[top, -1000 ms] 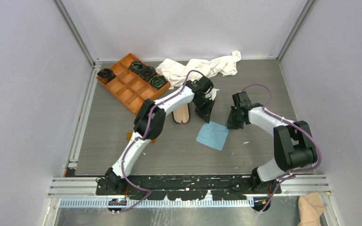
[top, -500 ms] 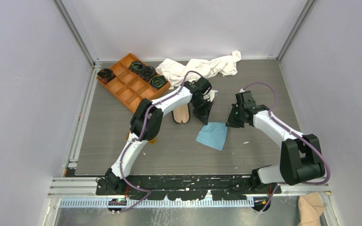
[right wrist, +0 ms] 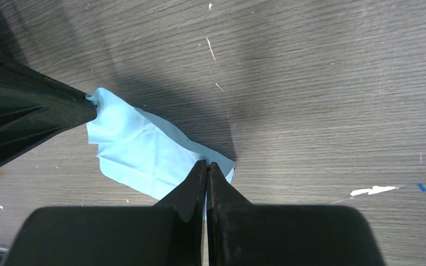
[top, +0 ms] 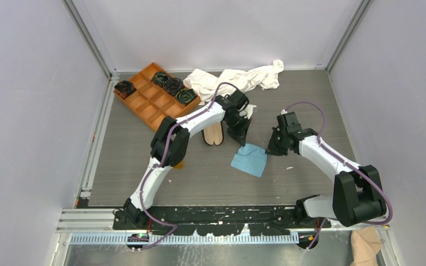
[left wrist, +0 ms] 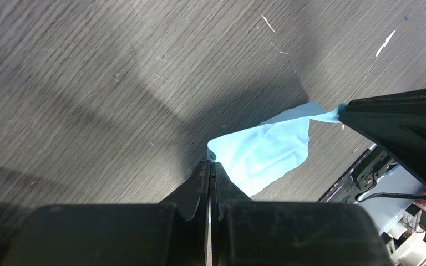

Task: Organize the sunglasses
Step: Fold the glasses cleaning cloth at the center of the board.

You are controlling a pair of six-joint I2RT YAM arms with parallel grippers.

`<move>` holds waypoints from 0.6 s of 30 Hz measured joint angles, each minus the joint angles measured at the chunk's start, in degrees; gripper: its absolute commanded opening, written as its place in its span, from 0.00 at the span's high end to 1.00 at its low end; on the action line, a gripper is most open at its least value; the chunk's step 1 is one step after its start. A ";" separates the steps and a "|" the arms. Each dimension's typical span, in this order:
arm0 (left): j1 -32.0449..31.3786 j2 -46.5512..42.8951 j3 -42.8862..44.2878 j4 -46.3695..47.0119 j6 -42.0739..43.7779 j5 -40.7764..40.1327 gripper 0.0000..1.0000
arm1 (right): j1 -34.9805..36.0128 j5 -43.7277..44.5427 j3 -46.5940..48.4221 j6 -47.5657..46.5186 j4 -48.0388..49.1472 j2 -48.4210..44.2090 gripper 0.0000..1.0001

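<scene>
The light blue cloth (top: 249, 160) (left wrist: 266, 152) (right wrist: 138, 152) lies mid-table with its far edge lifted between both grippers. My left gripper (top: 241, 142) (left wrist: 211, 162) is shut on one far corner. My right gripper (top: 268, 150) (right wrist: 206, 164) is shut on the other. Each wrist view shows the other gripper's black fingers pinching the opposite corner. The open black glasses case (top: 213, 134) with beige lining lies just left of the left gripper. Of the sunglasses only a small amber bit (top: 178, 164) shows under the left arm's elbow; the rest is hidden.
An orange divided tray (top: 144, 105) with black coiled items in several compartments sits at the back left. A crumpled white cloth (top: 233, 77) lies along the back. Small white specks dot the grey wood-grain table (top: 310, 111).
The right arm's elbow has swung outward to the right and its fingertips have shifted slightly left. The left gripper has stayed almost still.
</scene>
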 measured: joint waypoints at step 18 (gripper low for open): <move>0.00 -0.55 -0.20 1.55 0.02 0.00 1.00 | 1.03 -0.15 -2.34 0.11 -0.11 -1.73 1.00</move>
